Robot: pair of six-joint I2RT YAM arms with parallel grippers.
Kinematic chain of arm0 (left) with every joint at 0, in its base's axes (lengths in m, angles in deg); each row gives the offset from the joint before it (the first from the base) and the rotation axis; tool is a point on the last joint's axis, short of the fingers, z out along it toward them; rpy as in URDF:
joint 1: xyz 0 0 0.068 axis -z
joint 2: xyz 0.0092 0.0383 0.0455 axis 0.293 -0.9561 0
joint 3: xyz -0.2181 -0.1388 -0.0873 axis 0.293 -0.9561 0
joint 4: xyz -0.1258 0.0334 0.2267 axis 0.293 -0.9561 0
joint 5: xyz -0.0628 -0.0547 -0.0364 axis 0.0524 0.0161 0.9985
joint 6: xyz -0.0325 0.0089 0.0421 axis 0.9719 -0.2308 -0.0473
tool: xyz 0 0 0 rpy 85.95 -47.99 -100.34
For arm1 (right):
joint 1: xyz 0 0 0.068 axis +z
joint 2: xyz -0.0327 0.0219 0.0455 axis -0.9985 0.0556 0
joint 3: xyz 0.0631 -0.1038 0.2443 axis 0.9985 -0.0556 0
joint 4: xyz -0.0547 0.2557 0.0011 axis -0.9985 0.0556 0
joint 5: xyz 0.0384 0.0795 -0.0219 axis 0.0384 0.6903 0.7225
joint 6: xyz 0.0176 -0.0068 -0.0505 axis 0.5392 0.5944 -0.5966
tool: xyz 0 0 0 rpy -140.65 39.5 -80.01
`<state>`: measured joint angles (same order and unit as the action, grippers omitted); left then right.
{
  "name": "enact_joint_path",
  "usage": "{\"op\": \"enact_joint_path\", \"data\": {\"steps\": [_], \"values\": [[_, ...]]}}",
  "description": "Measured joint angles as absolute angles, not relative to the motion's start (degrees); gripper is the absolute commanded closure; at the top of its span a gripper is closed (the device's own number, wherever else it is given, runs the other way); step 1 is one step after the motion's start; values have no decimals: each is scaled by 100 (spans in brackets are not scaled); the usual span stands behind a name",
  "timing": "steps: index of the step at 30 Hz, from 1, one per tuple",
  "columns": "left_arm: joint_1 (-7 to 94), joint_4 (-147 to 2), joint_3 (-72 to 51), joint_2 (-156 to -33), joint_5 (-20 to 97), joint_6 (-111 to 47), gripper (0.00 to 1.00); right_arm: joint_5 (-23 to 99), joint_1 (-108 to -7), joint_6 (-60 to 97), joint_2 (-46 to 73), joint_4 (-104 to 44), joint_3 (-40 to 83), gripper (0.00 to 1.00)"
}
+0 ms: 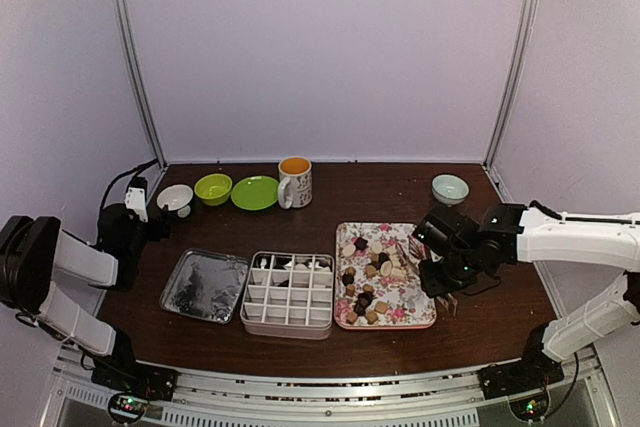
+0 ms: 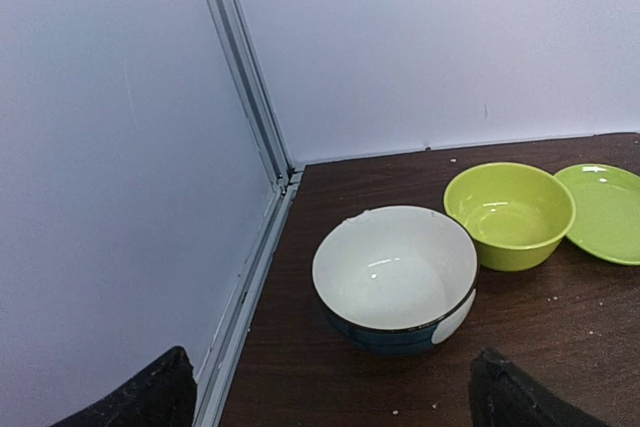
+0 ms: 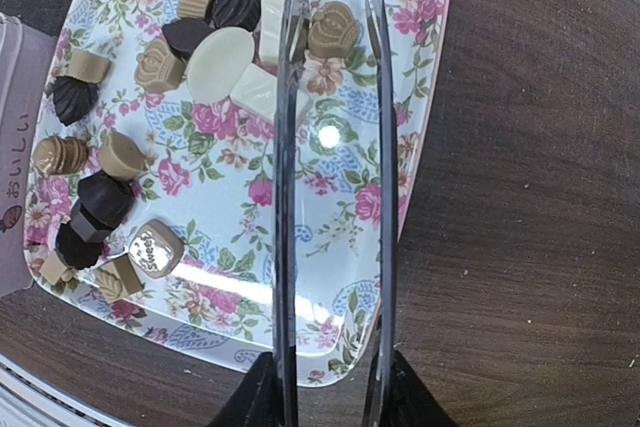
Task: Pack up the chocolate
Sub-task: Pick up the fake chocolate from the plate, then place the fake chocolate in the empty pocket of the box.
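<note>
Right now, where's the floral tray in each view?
Top external: floral tray right of centre, beside the divided box.
Left wrist: not in it.
Right wrist: floral tray fills the left and centre, tongs crossing it.
Shared landmark: the dark table, seen in all three.

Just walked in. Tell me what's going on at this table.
The right gripper holds thin metal tongs over the floral tray, where the chocolate lies scattered. A tan piece sits between the tong tips; whether it is pinched yet is unclear. The divided box beside the tray has most cells empty, with a few pieces seemingly in its far row. The left gripper hangs open off to the side, facing a white bowl, handling nothing.
</note>
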<state>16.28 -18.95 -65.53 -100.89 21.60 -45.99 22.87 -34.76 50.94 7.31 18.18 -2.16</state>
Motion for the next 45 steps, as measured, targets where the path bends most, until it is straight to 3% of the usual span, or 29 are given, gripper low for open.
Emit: {"op": "enact_joint_path", "data": {"steps": [6,31,45], "values": [[1628,-1897,-6553,-10089,2160,-4599,2,2372,-3476,5122,655,1746,-491,62],[1628,-1897,-6553,-10089,2160,-4599,2,2494,-3397,5168,-128,1761,-415,72],[1628,-1897,-6553,-10089,2160,-4599,2,2949,-2272,4596,-19,913,171,75]]}}
